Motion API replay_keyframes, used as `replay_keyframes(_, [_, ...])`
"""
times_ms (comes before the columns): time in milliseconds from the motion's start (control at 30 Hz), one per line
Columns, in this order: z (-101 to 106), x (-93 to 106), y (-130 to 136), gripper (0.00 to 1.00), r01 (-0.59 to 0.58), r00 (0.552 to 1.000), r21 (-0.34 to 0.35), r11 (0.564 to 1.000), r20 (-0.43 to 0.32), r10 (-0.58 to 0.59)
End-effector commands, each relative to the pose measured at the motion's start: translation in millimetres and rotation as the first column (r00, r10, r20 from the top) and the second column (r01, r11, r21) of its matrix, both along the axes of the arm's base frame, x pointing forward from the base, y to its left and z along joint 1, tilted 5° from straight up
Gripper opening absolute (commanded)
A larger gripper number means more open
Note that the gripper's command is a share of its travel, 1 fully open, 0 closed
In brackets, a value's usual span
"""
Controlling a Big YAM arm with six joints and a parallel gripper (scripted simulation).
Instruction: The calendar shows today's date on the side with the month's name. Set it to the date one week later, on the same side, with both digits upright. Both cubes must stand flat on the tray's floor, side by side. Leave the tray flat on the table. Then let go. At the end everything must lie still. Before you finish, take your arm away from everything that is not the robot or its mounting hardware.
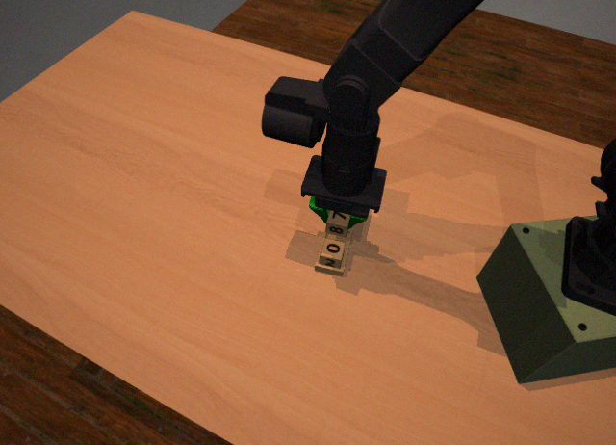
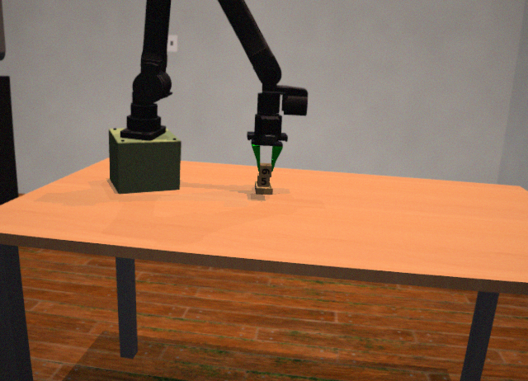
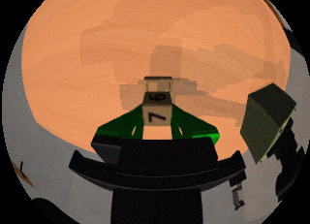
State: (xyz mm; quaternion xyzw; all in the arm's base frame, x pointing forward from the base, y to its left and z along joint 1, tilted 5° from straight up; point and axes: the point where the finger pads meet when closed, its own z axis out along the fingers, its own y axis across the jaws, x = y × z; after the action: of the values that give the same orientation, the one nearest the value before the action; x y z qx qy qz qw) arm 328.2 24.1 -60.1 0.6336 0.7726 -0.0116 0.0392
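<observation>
Where the black arm (image 1: 393,42) reaches down over the orange table top (image 1: 149,181), we see its gripper (image 2: 265,166) pointing straight downward with the green fingers (image 2: 256,155) clamped on the upper cube (image 2: 266,171). In the exterior view this cube shows a 6 or 9 on its near face and is held higher than, and to one side of, the lower cube (image 2: 264,181), which shows a 5; whether the two touch we cannot tell. The lower cube stands in the pale wooden tray (image 2: 263,190), and the tray lies flat on the table. In the top view the held cube (image 1: 337,222) shows a 7 on its upper face and an 8 on the side below it, while the second cube (image 1: 332,252) shows a 0 and a further character at the tray's end that we cannot read with confidence. In the wrist view the 7 face (image 3: 157,117) lies between the two green fingers, with the tray's far end (image 3: 157,80) just beyond. The calendar stands near the table's middle, well apart from the olive-green pedestal (image 1: 517,301) that carries the arm. We cannot see the side with the month's name clearly in any view.
</observation>
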Motion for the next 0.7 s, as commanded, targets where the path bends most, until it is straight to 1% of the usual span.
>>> replay_keyframes(0, [-2.1, 6.3, -0.8, 0.27, -0.009, 1.000, 0.003, 1.000, 0.013, 0.008])
replay_keyframes(200, [-3.5, 2.5, -0.2, 0.27, -0.012, 1.000, 0.002, 1.000, 0.007, 0.012])
replay_keyframes(233, [-0.8, 9.2, 0.8, 0.27, -0.013, 1.000, 0.003, 1.000, 0.019, 0.013])
replay_keyframes(667, [-1.1, 8.3, 1.3, 0.27, -0.015, 1.000, 0.003, 1.000, 0.018, 0.014])
